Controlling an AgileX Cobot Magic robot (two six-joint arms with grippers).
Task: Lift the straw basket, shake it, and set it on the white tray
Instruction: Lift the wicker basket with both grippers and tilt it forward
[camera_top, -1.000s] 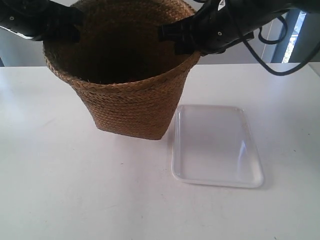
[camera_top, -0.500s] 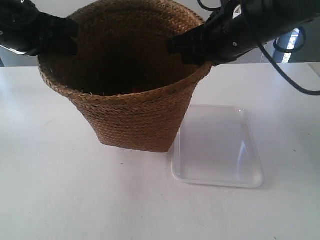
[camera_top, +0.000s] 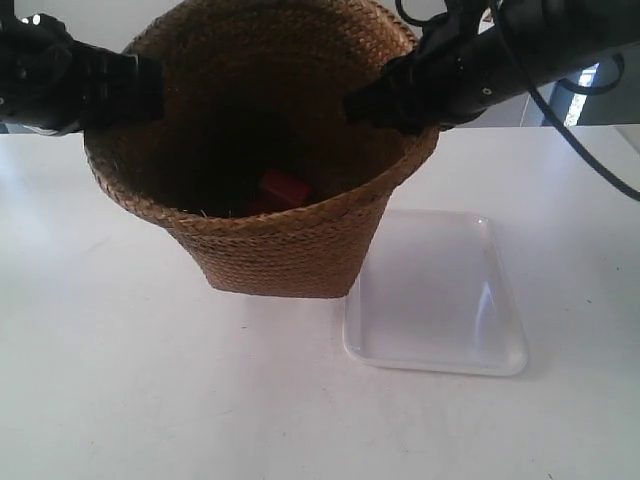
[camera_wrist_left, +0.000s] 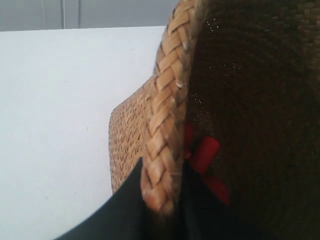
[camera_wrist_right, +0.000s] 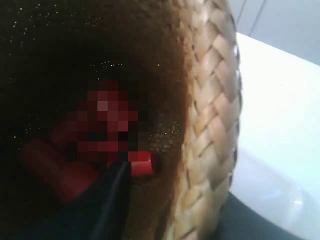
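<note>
The straw basket (camera_top: 280, 250), brown and braided, is tilted with its dark mouth toward the exterior camera. Its lower side overlaps the far-left corner of the white tray (camera_top: 440, 290) in that view; whether the base touches the table I cannot tell. My left gripper (camera_wrist_left: 161, 172) is shut on the basket's rim (camera_wrist_left: 167, 100), one finger outside and one inside. My right gripper (camera_wrist_right: 175, 195) is shut on the opposite rim (camera_wrist_right: 212, 115), on the tray's side. In the exterior view both black arms meet the rim at its two sides.
Red pieces lie in the bottom of the basket (camera_top: 283, 188), also seen from the left wrist (camera_wrist_left: 205, 155) and right wrist (camera_wrist_right: 142, 164). The white table (camera_top: 150, 400) spreads around. Black cables (camera_top: 590, 150) hang from the arm at the exterior view's right.
The basket has shifted right toward the tray and tipped its mouth more toward the camera, uncovering the red pieces inside. Both arms moved with it, still gripping the rim.
</note>
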